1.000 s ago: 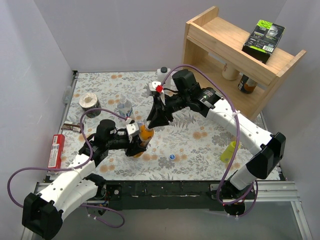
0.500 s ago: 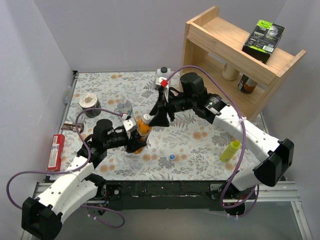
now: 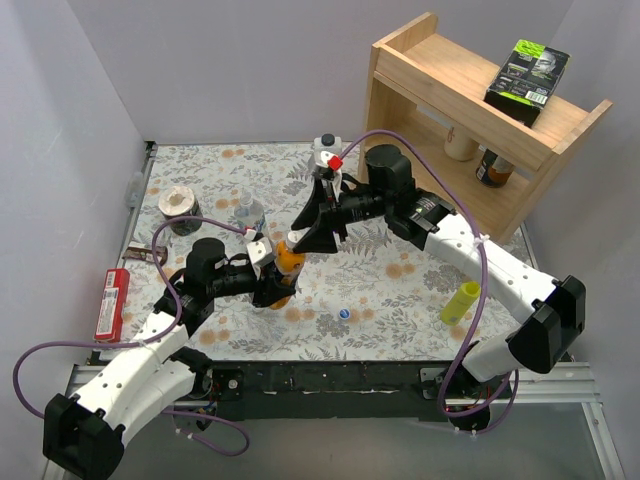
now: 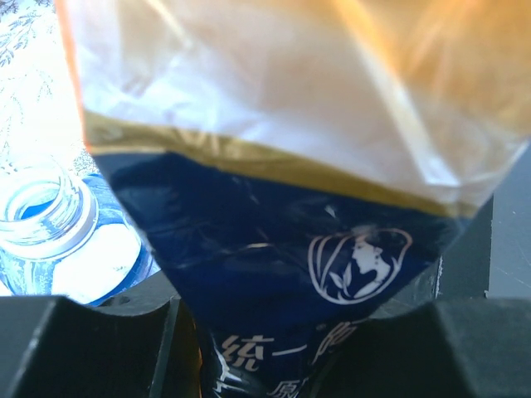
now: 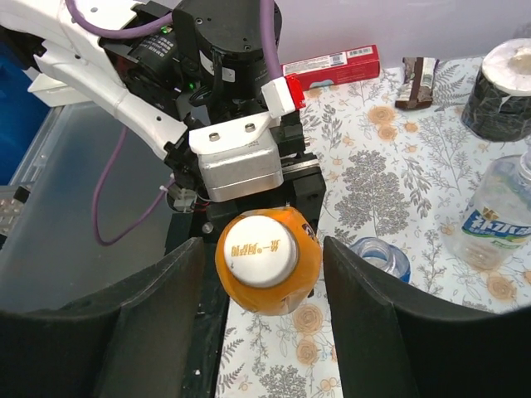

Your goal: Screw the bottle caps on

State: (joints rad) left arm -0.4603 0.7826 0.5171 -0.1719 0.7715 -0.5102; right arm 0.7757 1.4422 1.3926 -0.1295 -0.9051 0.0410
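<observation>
The orange bottle (image 3: 290, 260) is held slightly tilted above the table's middle, with a whitish cap (image 5: 259, 249) on its neck. My left gripper (image 3: 272, 290) is shut on its lower body; the left wrist view shows its label (image 4: 274, 249) filling the space between the jaws. My right gripper (image 3: 304, 233) is open just above the cap, its fingers (image 5: 158, 315) either side and apart from it. An uncapped clear bottle (image 5: 377, 253) stands right beside it and also shows in the left wrist view (image 4: 41, 215). Another clear bottle (image 3: 248, 212) stands behind. A blue cap (image 3: 344, 313) lies on the table.
A yellow squeeze bottle (image 3: 460, 300) lies at the right. A white square bottle with a black cap (image 3: 326, 150) stands at the back. A tape roll (image 3: 180, 205), a snack bar (image 3: 140, 255) and a red box (image 3: 113, 300) are at the left. A wooden shelf (image 3: 480, 100) stands at the back right.
My right gripper has lifted back from the orange bottle's top and now stands open just above it. The left gripper still holds the bottle, shifted slightly up.
</observation>
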